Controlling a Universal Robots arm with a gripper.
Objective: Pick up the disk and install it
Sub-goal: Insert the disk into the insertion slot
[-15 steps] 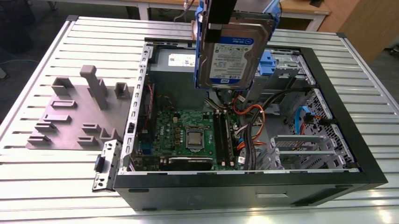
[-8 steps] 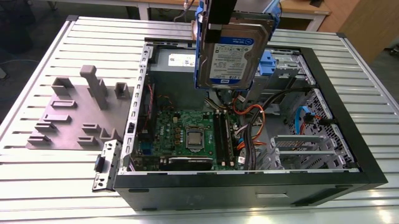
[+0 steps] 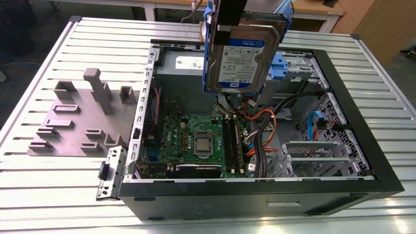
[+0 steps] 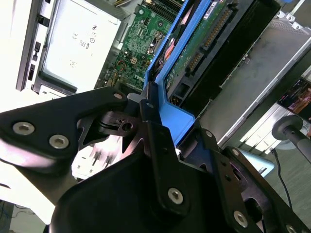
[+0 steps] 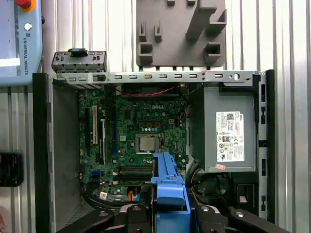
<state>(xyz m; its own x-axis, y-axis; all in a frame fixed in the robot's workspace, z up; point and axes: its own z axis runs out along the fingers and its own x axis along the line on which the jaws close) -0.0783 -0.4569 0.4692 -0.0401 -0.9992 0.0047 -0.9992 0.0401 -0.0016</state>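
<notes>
Right now my end effector (image 5: 170,211) is clamped on the disk (image 3: 244,58), with the fingers (image 4: 150,111) pinching one end of its blue carrier frame (image 5: 168,182). I judge the grip is on the frame so the drive body hangs free below me and its connector edge is unobstructed.

The disk hangs on edge, well clear above the open computer case (image 3: 260,197), and is not seated in any bay. The case lies on its side with the open face up, so access is from above.

View notes:
- The second wrist view shows the grip itself, plus the disk's circuit-board side and connector.
- The exterior view shows the opposite face with the label, and the gap between the disk and the case.
- The first wrist view looks straight down: the motherboard (image 5: 131,121) is under the frame and the power supply (image 5: 211,121) is beside it.

The left side in the exterior view of the case sits just beside a grey fixture plate (image 3: 75,129). Both rest on the slatted tabletop (image 3: 52,195).
</notes>
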